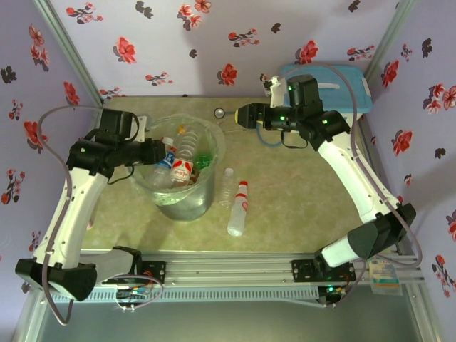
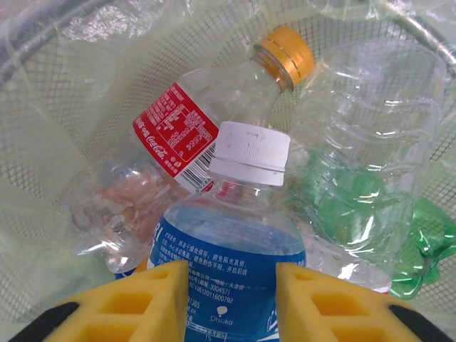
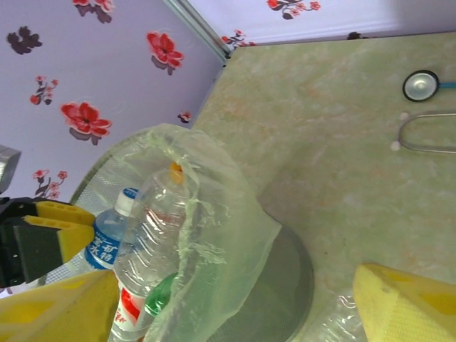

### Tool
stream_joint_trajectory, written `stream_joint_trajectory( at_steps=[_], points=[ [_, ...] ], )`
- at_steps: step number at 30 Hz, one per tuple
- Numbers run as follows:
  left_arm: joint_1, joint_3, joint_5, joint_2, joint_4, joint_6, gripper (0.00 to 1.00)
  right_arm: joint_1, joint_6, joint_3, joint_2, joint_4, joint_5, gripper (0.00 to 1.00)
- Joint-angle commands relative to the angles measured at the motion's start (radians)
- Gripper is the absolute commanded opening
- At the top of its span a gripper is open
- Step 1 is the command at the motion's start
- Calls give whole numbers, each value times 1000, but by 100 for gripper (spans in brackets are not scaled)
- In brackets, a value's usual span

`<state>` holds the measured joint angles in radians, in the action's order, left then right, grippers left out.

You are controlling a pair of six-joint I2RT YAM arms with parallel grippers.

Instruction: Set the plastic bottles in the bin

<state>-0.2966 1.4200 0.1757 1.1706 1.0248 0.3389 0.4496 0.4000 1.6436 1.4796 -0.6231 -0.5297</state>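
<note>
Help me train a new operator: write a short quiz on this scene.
1. True or false: the left end effector is shut on the blue-labelled bottle.
2. The red-labelled bottle behind it in the bin has which cap? A orange, B blue, C black.
3. How many bottles lie on the table outside the bin?
Key: 1 false; 2 A; 3 two, a clear bottle and a red-capped bottle.

Blue-labelled bottle [image 2: 228,271]: glossy clear plastic, ribbed matt cap [image 2: 251,151]; bin [image 2: 50,185]: fine mesh, crinkled film liner [image 2: 142,28]; desk [image 3: 335,128]: matt, mottled.
</note>
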Motion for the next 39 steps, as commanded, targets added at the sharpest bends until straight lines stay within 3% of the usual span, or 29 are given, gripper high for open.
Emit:
stream_joint_trajectory(
  at_steps=[1, 6, 10, 14, 20, 24, 30, 39],
  points=[
    [-18, -96, 29, 14, 20, 68, 33, -6, -16, -13, 5, -50, 52, 85],
    [-22, -186, 18, -21, -115, 146, 31, -6, -19, -85, -11, -181, 159, 84],
    [-36, -223, -5, -28, -195, 167, 30, 2, 60, -266, -57, -227, 214, 81],
    [-47, -231, -20, -26, -233, 178, 30, 70, 166, -425, -124, -244, 280, 79],
    [-49, -224, -26, -26, -266, 181, 30, 197, 319, -595, -145, -205, 260, 74],
    [-49, -202, -20, -28, -250, 164, 37, 246, 365, -640, -120, -152, 246, 69],
    [-47, -172, -21, -39, -214, 138, 46, 325, 393, -648, -16, -96, 167, 70],
    [-40, -90, -42, -49, -162, 109, 60, 333, 412, -698, 78, 17, 165, 71]
  ],
)
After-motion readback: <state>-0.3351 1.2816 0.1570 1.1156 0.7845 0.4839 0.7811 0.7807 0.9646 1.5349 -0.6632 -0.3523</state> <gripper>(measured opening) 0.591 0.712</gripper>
